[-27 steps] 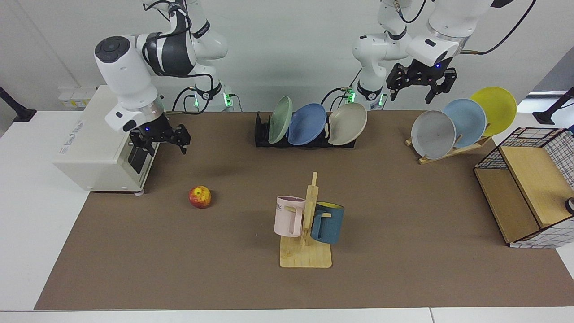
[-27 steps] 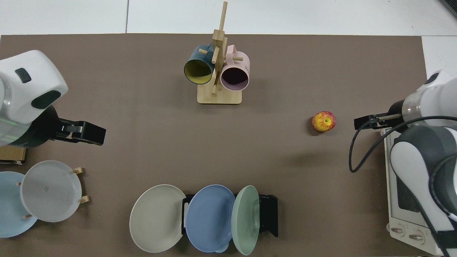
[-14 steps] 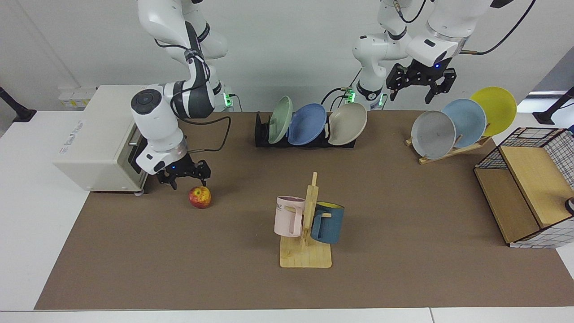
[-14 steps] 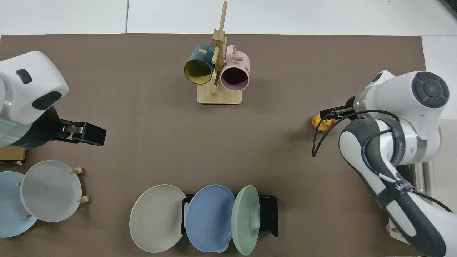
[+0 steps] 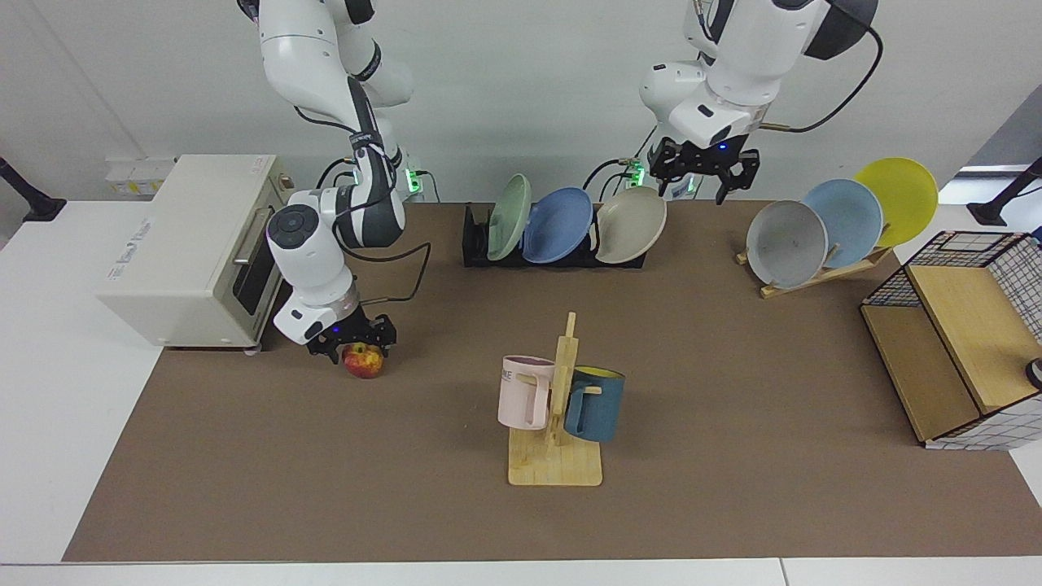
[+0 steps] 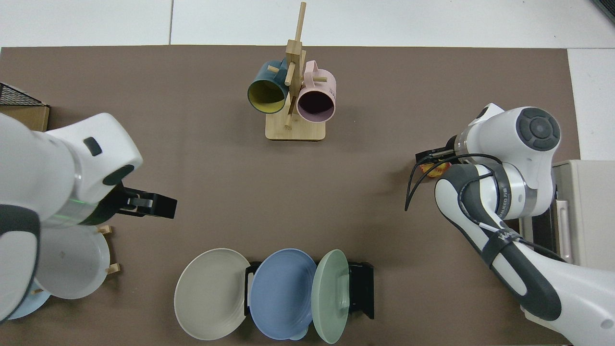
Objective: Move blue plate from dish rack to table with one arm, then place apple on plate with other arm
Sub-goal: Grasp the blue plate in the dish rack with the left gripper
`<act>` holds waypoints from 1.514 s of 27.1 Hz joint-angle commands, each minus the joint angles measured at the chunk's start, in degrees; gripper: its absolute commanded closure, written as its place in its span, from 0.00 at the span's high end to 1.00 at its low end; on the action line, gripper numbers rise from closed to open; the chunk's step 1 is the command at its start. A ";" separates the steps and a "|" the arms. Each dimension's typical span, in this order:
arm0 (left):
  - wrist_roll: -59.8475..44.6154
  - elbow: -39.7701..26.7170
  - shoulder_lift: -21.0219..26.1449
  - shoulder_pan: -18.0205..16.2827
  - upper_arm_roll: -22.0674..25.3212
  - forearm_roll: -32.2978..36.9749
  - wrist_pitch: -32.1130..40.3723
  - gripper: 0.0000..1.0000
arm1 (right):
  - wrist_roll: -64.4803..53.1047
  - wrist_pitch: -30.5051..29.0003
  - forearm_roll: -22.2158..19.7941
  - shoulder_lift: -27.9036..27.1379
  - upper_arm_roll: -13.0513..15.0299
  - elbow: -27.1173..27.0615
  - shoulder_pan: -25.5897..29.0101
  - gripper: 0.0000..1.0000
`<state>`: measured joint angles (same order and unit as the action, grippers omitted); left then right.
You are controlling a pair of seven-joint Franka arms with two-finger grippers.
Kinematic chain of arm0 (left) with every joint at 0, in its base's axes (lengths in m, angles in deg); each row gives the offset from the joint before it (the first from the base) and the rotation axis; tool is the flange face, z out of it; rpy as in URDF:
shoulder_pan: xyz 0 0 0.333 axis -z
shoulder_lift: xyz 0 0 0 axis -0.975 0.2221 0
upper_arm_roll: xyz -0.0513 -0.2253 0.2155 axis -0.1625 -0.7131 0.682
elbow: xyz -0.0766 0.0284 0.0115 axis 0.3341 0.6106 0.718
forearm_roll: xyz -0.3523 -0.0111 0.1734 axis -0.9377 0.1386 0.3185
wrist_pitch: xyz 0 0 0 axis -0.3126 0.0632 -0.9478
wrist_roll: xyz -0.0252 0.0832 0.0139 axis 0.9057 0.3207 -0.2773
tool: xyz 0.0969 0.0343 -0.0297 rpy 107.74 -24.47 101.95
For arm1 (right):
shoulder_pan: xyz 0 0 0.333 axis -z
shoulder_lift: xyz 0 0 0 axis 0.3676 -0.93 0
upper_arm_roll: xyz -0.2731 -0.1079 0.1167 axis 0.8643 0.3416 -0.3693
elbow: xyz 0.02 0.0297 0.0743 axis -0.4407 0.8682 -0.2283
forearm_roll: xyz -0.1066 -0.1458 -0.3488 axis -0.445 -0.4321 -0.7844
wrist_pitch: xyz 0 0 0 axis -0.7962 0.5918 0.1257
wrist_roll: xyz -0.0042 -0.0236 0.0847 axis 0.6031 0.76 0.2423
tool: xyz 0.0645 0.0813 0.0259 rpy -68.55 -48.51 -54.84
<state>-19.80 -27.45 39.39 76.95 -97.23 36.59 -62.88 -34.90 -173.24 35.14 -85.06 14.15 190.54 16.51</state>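
The blue plate [image 5: 558,225] [image 6: 281,293] leans in the black dish rack [image 5: 475,244] [image 6: 362,288], between a green plate and a beige plate. On the brown mat of the table [image 5: 733,391], the red-and-yellow apple [image 5: 364,361] [image 6: 435,168] lies near the toaster oven. My right gripper [image 5: 356,343] [image 6: 431,159] is low over the apple, open, with a finger on either side of it. Open too, my left gripper [image 5: 707,175] [image 6: 163,207] hangs high in the air, just right of the beige plate in the facing view.
A wooden mug tree [image 5: 555,407] with a pink and a dark blue mug stands mid-mat. A slanted wooden stand [image 5: 822,273] holds grey, sky-blue and yellow plates. A toaster oven [image 5: 191,252] is beside the apple, a wire-and-wood shelf [image 5: 952,342] at the far side.
My right gripper came down from beside the oven and now straddles the apple. My left gripper moved from above the wooden plate stand toward the dish rack.
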 commanded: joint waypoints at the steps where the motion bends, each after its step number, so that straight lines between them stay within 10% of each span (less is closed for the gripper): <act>1: -0.26 -12.50 -5.92 0.31 -3.25 -3.74 -6.62 1.00 | -1.43 -1.80 1.05 0.21 -0.11 2.05 0.40 1.00; 8: 0.62 -26.23 -15.15 0.31 -4.92 -12.25 -16.56 1.00 | -1.43 -3.12 1.05 -0.32 -0.11 2.49 0.40 1.00; 24: 0.80 -40.64 -13.57 0.48 -14.93 -20.43 -34.39 1.00 | -1.43 -4.88 1.05 -1.20 -0.11 2.49 0.31 0.99; 26: 0.80 -41.17 -13.49 0.39 -16.43 -22.19 -35.29 1.00 | -1.60 -4.97 1.05 -1.28 -0.11 2.49 0.39 0.80; 28: -0.08 -41.17 -13.49 0.39 -16.87 -22.90 -35.29 1.00 | -1.95 -4.97 0.96 -1.28 -0.11 2.49 0.31 0.33; 30: -1.04 -41.26 -13.84 0.39 -18.10 -23.25 -34.94 0.99 | -2.04 -4.97 0.96 -1.28 -0.11 2.41 0.22 0.09; 33: -2.80 -41.26 -14.36 0.39 -20.12 -23.25 -34.67 0.96 | -2.04 -4.97 0.96 -1.46 -0.11 2.32 0.13 0.00; 41: -3.95 -41.17 -14.45 0.57 -20.57 -23.25 -33.70 0.37 | -1.87 -4.97 1.05 -1.46 -0.11 2.32 0.04 0.00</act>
<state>-23.10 -67.61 26.53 77.11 -117.94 14.47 -96.82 -35.27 -176.48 35.14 -86.22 14.17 192.34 16.52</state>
